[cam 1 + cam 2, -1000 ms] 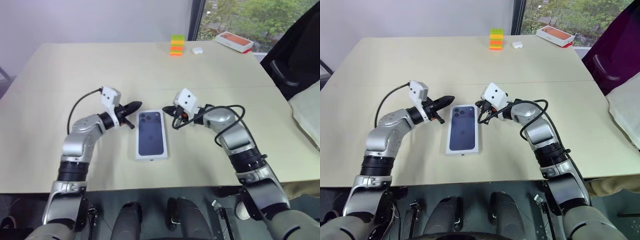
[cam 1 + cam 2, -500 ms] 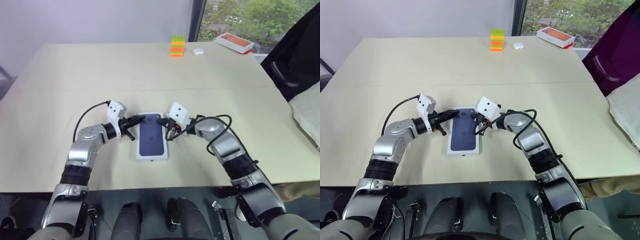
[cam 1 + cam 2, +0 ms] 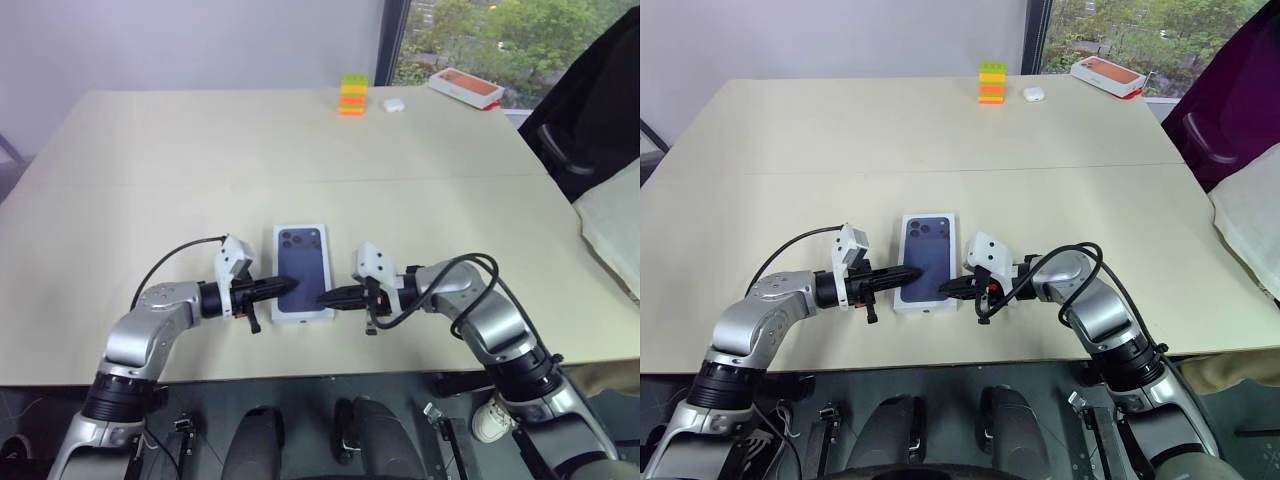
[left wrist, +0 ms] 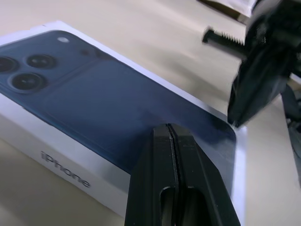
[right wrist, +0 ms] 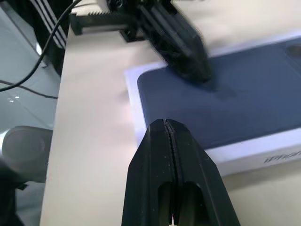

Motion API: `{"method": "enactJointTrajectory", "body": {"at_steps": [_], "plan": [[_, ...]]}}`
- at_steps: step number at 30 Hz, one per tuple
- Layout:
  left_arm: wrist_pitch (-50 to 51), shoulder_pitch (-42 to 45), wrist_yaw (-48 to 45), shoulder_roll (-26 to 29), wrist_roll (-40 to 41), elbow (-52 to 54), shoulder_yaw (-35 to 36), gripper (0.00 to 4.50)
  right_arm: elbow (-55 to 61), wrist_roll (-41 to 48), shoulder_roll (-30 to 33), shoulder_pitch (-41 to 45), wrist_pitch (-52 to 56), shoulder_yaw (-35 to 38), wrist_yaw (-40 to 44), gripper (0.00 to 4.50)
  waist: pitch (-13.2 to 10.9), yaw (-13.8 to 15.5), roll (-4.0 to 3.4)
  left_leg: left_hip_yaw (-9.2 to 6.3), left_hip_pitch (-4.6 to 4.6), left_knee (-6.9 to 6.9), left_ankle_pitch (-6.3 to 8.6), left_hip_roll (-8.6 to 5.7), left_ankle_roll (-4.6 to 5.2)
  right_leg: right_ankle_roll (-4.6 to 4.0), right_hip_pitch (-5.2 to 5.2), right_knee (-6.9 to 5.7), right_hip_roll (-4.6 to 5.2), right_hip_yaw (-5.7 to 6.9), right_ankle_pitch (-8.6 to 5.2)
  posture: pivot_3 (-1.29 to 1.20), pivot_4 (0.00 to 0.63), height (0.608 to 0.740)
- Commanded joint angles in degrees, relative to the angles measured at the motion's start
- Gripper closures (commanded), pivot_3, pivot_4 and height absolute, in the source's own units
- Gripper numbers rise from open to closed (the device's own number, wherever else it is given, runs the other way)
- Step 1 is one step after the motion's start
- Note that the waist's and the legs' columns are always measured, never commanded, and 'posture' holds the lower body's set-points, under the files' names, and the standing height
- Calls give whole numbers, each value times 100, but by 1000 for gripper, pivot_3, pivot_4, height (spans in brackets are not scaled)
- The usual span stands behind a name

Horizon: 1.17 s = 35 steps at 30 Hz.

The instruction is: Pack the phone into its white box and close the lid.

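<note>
The lid [image 3: 302, 262], white with a dark blue phone picture on top, lies flat and closed on the table near the front edge. The white box base is hidden beneath it and the phone is out of view. My left gripper [image 3: 290, 285] is shut, its tip over the lid's near left part. My right gripper [image 3: 322, 297] is shut too, its tip at the lid's near right corner, facing the left one. In the left wrist view my shut fingers [image 4: 162, 155] rest above the printed top [image 4: 94, 89]. Whether either tip touches the lid I cannot tell.
At the table's far side stand a stack of coloured bricks [image 3: 353, 92], a small white case [image 3: 395, 102] and an orange-and-white box [image 3: 467, 85]. A dark chair [image 3: 590, 110] stands off the right edge. The table's front edge [image 3: 300, 368] runs just below my arms.
Both grippers have pulled back and lower, from beside the lid's far end to its near end. They stay shut. The lid has not moved.
</note>
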<state>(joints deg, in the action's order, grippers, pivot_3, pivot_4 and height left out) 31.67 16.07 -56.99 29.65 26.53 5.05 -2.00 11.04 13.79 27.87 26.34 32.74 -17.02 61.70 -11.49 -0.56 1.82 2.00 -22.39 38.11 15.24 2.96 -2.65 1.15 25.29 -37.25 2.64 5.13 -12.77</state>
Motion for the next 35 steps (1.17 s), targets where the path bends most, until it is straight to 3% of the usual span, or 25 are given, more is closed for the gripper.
{"method": "enactJointTrajectory", "body": {"at_steps": [1, 7, 10, 13, 20, 26, 35], "plan": [[-312, 260, 313, -49, -95, -319, 300, 4500, -74, 0, -131, 180, -243, 257, -370, 4464, 0, 4, 0, 1, -1, 0, 0, 0, 0, 0, 0, 1, 0, 0, 0, 0, 150, 740], [-740, 891, 379, 245, -25, -1144, 973, 4500, -888, 139, -181, 730, -423, 980, -851, 4464, 0, 7, 1, 3, -6, 1, 0, -1, 0, -13, 4, 1, 1, 4, 9, 0, 150, 740], [-833, 953, -5, 532, 40, -1418, 1107, 4500, -1220, 324, -32, 836, -631, 1231, -580, 4464, 0, 1, 0, 6, -7, -2, 0, -1, 0, -13, 3, 7, 1, 5, 9, 0, 150, 740], [-928, 872, -303, 728, 57, -1534, 1152, 3603, -1309, 565, 144, 786, -624, 1387, -253, 3612, -1, 0, -1, 11, -8, -4, 1, -1, 2, -11, 4, 10, 4, 4, 8, 0, 150, 740], [-1586, 577, -334, 1180, -246, -1794, 1366, 162, -1433, 509, 727, 557, -1248, 1555, 168, 110, -3, -8, -3, 11, -7, -4, 2, 1, 3, -10, 6, 9, 4, 4, 7, 0, 150, 740], [-1663, 372, -367, 1410, -209, -1686, 1473, 22, -1390, 823, 1081, 393, -1085, 1774, 559, 1, -3, 5, -3, 13, -7, -5, 2, 1, 2, -10, 6, 10, 4, 3, 7, 0, 150, 740], [-2006, -246, -500, 1713, -67, -1366, 2058, 22, -1434, 924, 1546, -38, -1705, 2177, 932, 1, -3, 5, -4, 16, -7, -7, 2, 2, 2, -8, 7, 14, 6, 2, 6, 0, 150, 740]]}}
